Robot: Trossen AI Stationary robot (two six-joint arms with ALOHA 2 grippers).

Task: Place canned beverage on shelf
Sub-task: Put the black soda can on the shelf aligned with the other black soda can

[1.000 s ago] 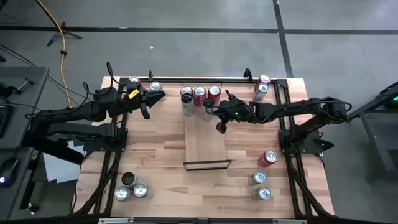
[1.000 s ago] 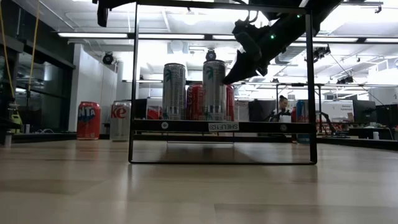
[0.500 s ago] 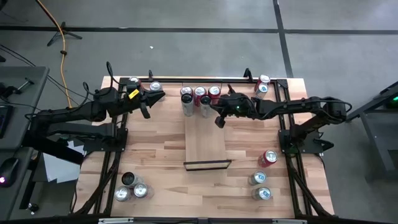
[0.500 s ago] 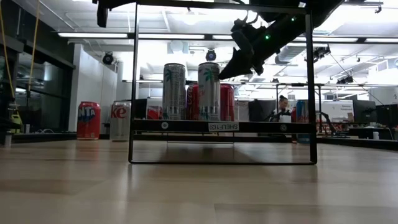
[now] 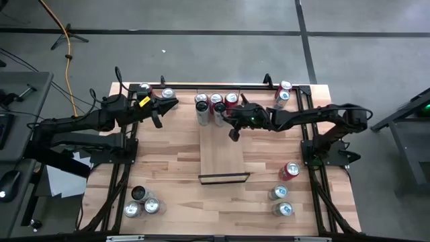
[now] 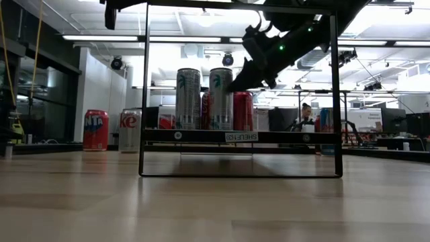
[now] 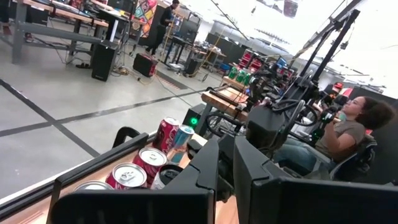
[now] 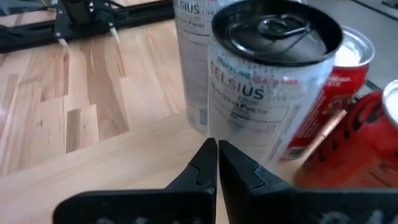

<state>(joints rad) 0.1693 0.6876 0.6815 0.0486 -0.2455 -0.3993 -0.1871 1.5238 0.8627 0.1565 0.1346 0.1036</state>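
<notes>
My right pincer (image 5: 232, 134) is pinched shut on nothing, tips pressed against the side of a tall silver can (image 8: 273, 81) at the far end of the shelf (image 5: 223, 158); looks like I'm nudging it into line beside another silver can (image 6: 188, 98) and the red cans (image 6: 243, 111); so several cans are already shelved; more cans (image 5: 282, 201) sit on the table to my right, another cluster (image 5: 142, 203) to my left, so work is left; my left pincer (image 5: 157, 119) is closed too, empty, parked at the far left edge.
</notes>
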